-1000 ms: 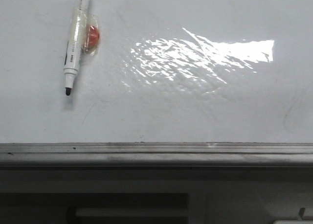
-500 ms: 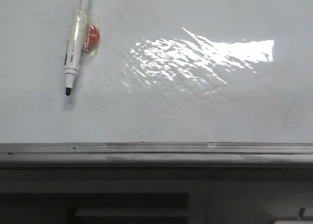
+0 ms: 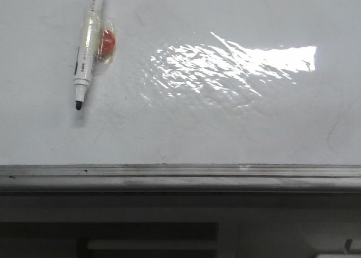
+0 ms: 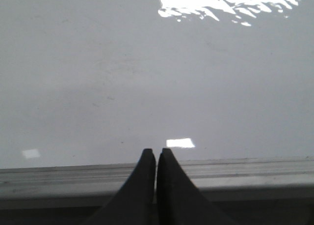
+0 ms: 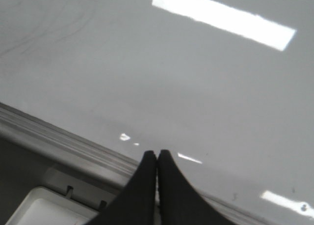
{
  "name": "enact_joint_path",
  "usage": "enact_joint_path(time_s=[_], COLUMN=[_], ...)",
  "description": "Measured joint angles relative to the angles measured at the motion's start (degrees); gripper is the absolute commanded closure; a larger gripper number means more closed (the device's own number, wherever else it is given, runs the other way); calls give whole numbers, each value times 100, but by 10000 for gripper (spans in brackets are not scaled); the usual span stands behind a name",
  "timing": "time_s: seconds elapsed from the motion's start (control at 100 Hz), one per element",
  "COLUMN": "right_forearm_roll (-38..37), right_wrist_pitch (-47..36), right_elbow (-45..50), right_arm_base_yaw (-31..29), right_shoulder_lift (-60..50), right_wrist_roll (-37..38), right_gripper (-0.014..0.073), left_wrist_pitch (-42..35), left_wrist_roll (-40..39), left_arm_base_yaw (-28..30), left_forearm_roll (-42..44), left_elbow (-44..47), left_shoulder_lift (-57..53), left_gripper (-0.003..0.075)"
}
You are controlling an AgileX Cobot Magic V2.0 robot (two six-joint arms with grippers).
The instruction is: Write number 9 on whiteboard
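The whiteboard (image 3: 237,128) fills the front view, glossy white with rippled glare and a grey metal edge strip (image 3: 180,170) along its near side. No drawn number 9 shows on it, only faint grey smudges. A white marker (image 3: 87,44) with a black tip lies uncapped on the board at the far left, beside an orange-red lump in clear wrap (image 3: 105,42). My left gripper (image 4: 156,151) is shut and empty over the board's edge strip (image 4: 245,168). My right gripper (image 5: 157,154) is shut and empty over the board's edge (image 5: 59,141). Neither gripper shows in the front view.
Below the edge strip in the front view is a dark ledge with a slot (image 3: 146,244). A white plastic part (image 5: 44,208) sits off the board's edge in the right wrist view, and shows at the lower right of the front view (image 3: 338,252).
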State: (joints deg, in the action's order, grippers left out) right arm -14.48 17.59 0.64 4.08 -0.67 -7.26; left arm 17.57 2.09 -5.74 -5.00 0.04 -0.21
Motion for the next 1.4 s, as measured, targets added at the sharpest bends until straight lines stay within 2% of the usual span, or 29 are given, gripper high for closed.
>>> enact_joint_path(time_s=[0.04,0.13,0.21,0.28,0.32,0.4,0.54,0.63,0.79,0.93,0.98,1.02,1.08,1.19,1.2,1.28,1.4], right_forearm_roll=[-99,-61,381,971,1393,2733,4994,5658,5484,4672,4273,4031,3667,3328,3318,3263,3243], right_wrist_pitch=[-128,-710,-1299,-1669,-1759,-1858,-1919,-1906,-1299,-131,260,528,829,1205,1257,1556,1933], right_elbow=[0,0,0,0,0,0,0,0,-344,-1236,-1543,-1783,-2081,-2600,-2659,-2942,-3165], right_arm_base_yaw=[0,0,0,0,0,0,0,0,9,9,9,9,9,9,9,9,25], right_shoulder_lift=[0,0,0,0,0,0,0,0,0,302,543,766,1066,1612,1642,1974,2297], right_wrist_roll=[0,52,204,266,282,331,391,404,133,-260,-345,-370,-381,-404,-404,-421,-421], right_gripper=[635,635,635,635,635,635,635,635,635,631,623,587,500,265,218,104,100], left_wrist_pitch=[-192,-704,-1101,-1393,-1466,-1489,-1169,-830,-281,426,695,905,1136,1436,1460,1539,1585], left_wrist_roll=[0,0,0,-2,-2,-2,-12,152,938,1706,1969,2179,2499,2945,2992,3295,3677], left_arm_base_yaw=[0,0,0,0,0,0,0,0,0,0,0,0,0,-86,-116,-323,-808], left_forearm_roll=[-523,-2331,-3698,-4525,-4843,-5304,-5519,-5520,-5308,-4322,-3887,-3666,-3413,-3295,-3295,-3326,-3611], left_elbow=[0,-4,0,0,-4,-4,0,-11,-284,-1179,-1538,-1787,-2196,-2763,-2790,-3046,-3225], left_shoulder_lift=[0,0,0,0,0,0,0,0,37,696,1060,1397,1903,2661,2748,3180,3800], left_gripper=[741,741,741,741,741,741,741,741,741,731,687,643,535,356,349,333,337])
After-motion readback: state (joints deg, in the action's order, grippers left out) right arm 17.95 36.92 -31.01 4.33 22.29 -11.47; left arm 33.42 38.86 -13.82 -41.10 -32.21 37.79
